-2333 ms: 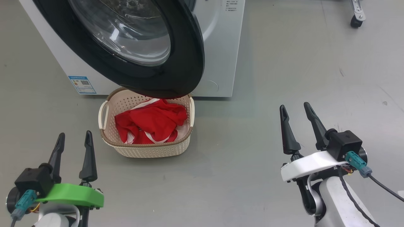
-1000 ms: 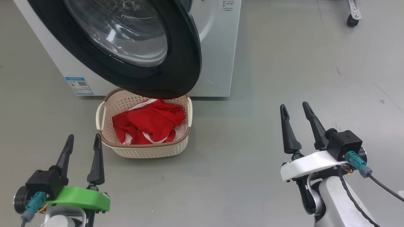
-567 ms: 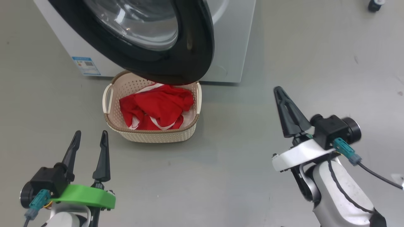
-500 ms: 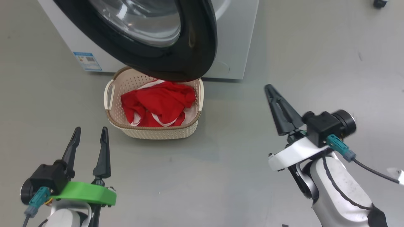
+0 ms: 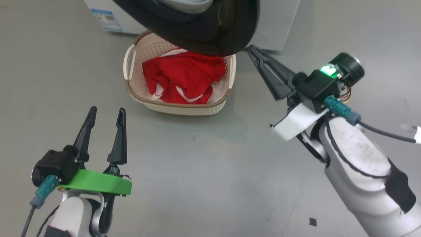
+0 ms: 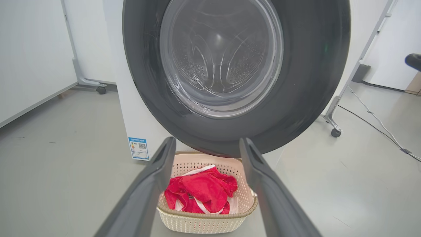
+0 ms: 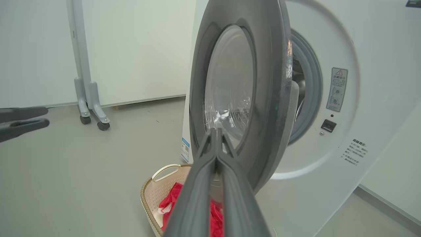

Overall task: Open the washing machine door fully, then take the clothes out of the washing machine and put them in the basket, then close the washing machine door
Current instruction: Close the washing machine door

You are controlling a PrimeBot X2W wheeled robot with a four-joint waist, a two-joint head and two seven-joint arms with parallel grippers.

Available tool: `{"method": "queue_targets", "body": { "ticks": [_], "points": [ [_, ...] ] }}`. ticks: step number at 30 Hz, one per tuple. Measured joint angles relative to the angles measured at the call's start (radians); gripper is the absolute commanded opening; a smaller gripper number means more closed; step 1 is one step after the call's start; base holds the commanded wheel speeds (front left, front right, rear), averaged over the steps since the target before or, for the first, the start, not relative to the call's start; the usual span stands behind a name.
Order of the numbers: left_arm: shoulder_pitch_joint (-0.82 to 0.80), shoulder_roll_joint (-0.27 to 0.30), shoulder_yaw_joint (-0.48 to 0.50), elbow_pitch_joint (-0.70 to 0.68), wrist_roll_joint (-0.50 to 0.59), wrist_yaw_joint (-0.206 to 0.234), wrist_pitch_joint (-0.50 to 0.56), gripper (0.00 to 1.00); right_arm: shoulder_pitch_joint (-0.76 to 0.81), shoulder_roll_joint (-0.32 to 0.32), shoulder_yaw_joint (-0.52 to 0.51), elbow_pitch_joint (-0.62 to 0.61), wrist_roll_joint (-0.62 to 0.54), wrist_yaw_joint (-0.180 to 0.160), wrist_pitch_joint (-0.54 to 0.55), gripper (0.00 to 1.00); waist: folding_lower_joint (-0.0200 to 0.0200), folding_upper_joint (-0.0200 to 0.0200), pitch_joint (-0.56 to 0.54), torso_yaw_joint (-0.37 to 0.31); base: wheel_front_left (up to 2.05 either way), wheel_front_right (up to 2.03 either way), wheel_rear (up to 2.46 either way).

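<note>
Seeing the right gripper (image 5: 251, 48) with its fingers pressed together, nothing between them, tips just beside the lower edge of the washing machine door (image 5: 204, 36). I can't tell if it touches. [op]

Door position? [eng]

Swung out from the washing machine (image 5: 278, 23), hanging over the back of the basket (image 5: 179, 108). On my right wrist view the grey gasket (image 7: 314, 89) shows behind it. [op]

Clothes? [eng]

The clothes (image 5: 184, 74) lie in the basket, a red heap with white trim. The basket sits on the floor (image 5: 213, 171) right at the machine's front, with the blue label (image 5: 107, 15) off to its left. [op]

Left side? [eng]

Left gripper (image 5: 107, 110) has its fingers spread, holding nothing. It hovers over the floor near the basket's front left corner, pointing toward basket and door. I read it apart from both. [op]
</note>
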Motion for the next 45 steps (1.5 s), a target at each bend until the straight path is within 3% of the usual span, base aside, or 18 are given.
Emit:
{"method": "queue_targets", "body": {
  "ticks": [21, 45],
  "points": [
    [-0.092, -0.049, 0.012, 0.048, 0.0, -0.026, 0.0, 1.0, -0.235, -0.076, 0.015, 0.142, 0.064, 0.0, 0.03, 0.0, 0.0, 0.0, 0.171, 0.167, 0.0, 0.0, 0.0],
    [-0.123, -0.064, 0.03, 0.064, 0.002, -0.043, 0.0, 1.0, -0.384, -0.101, -0.061, 0.254, 0.091, 0.009, -0.011, 0.0, 0.0, 0.0, 0.247, 0.184, 0.0, 0.0, 0.0]
  ]
}}
